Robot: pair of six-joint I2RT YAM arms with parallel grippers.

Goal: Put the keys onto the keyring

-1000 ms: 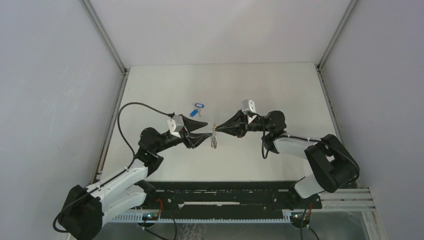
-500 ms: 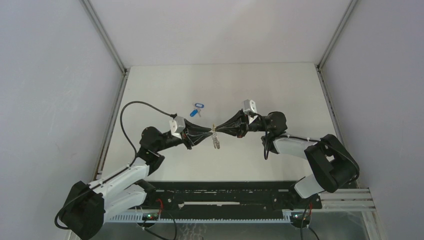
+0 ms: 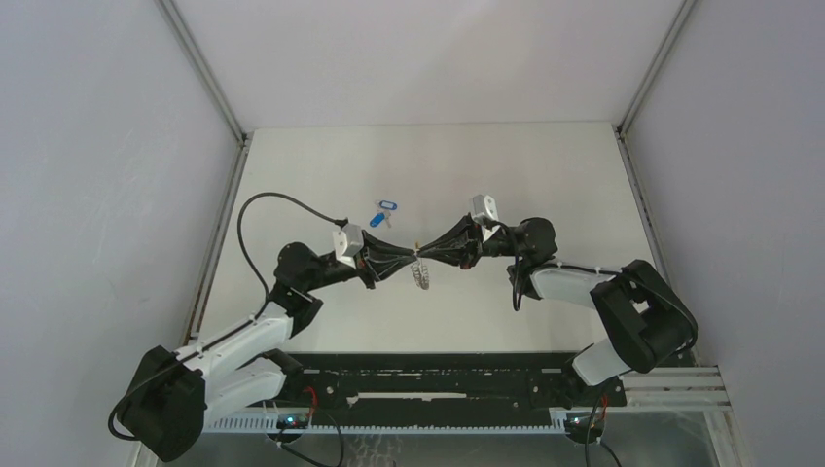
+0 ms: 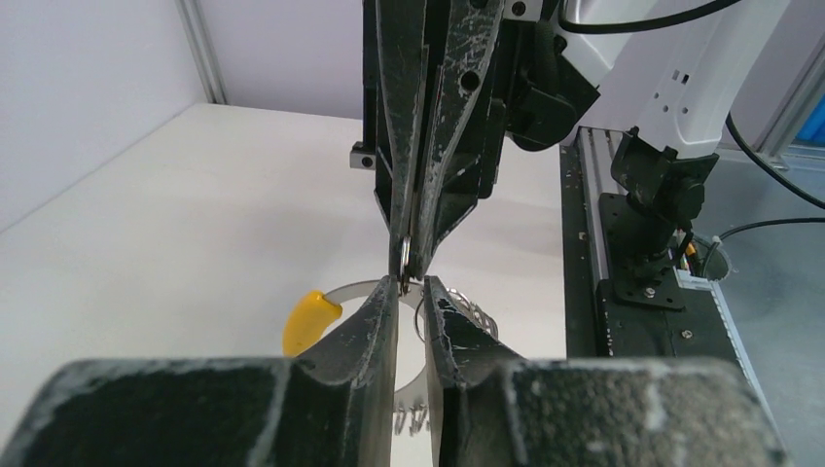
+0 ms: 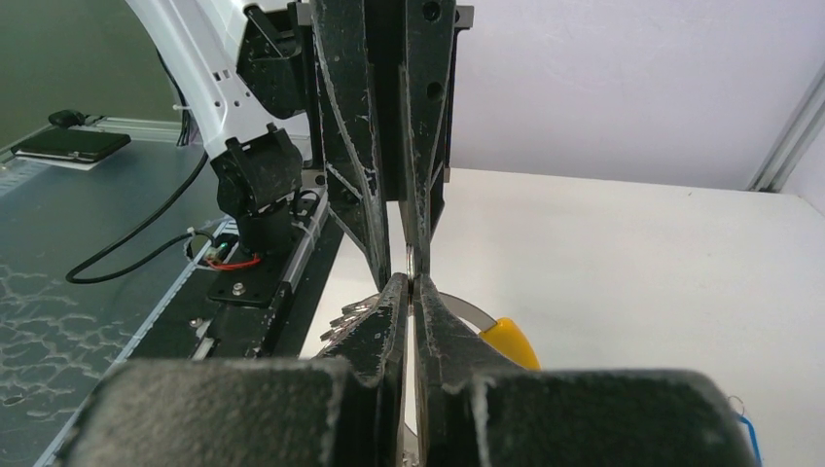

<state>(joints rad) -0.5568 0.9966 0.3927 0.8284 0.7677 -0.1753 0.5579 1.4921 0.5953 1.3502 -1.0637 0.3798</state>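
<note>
From above, my left pincer (image 3: 410,260) and right pincer (image 3: 425,253) meet tip to tip, and the keyring (image 3: 420,275) hangs just under that meeting point. The keys (image 3: 387,206) lie on the table (image 3: 506,165), beyond the keyring and to its left, clear of it. From my left wrist, the left pincer (image 4: 412,284) is nearly together with only a slim gap. The keyring (image 4: 355,288) runs right past its tips, yellow arc (image 4: 309,319) to the left, and I cannot tell whether I pinch it. The right pincer (image 4: 409,261) comes down onto the same spot. From my right wrist, the right pincer (image 5: 409,283) is pressed together on the keyring (image 5: 459,310) at its top, with the yellow arc (image 5: 508,342) just right of my fingers.
</note>
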